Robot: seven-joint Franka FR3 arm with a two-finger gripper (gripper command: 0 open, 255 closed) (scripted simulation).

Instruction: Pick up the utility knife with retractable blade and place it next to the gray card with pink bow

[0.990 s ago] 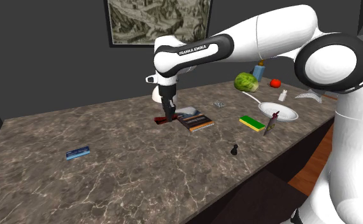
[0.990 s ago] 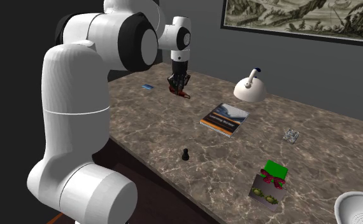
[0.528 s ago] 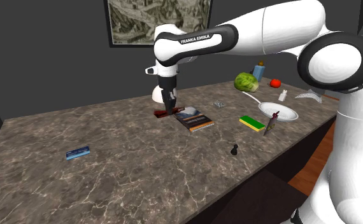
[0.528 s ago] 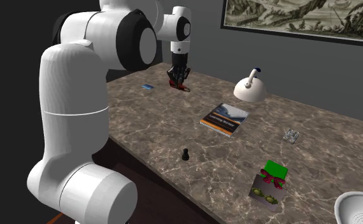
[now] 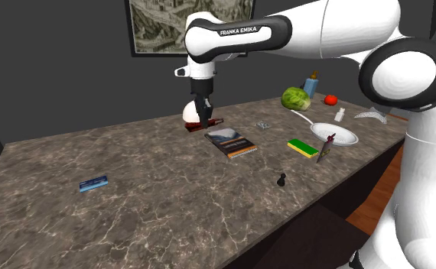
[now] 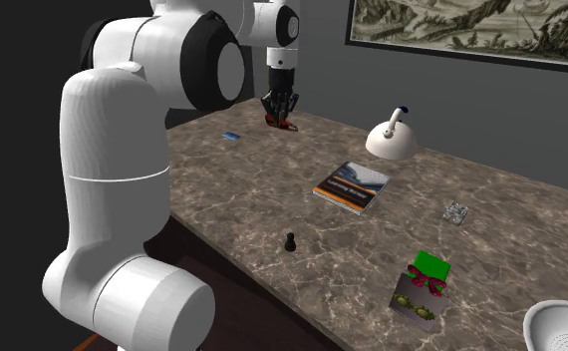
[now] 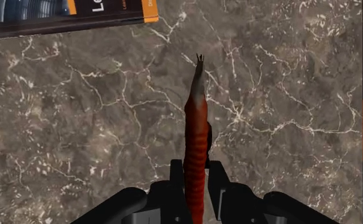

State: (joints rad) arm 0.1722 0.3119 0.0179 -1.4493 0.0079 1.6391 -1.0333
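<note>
A red utility knife hangs above the marble counter, clasped between the fingers of my black gripper. Seen from the second exterior view, the gripper holds the knife over the counter's far end. In the wrist view the knife juts out from between the fingers, the gripper shut on its handle, with marble below. The gray card with the pink bow lies near the counter's front edge, beside a green sponge; in the shoulder view the card sits far from the gripper.
A book lies close under the gripper. A white kettle stands behind it. A black pawn, a small blue card, a white bowl, a lettuce and a small glass piece dot the counter.
The arm has risen with the knife, lifting it off the counter and carrying it a little toward the kettle. The grip has stayed the same.
</note>
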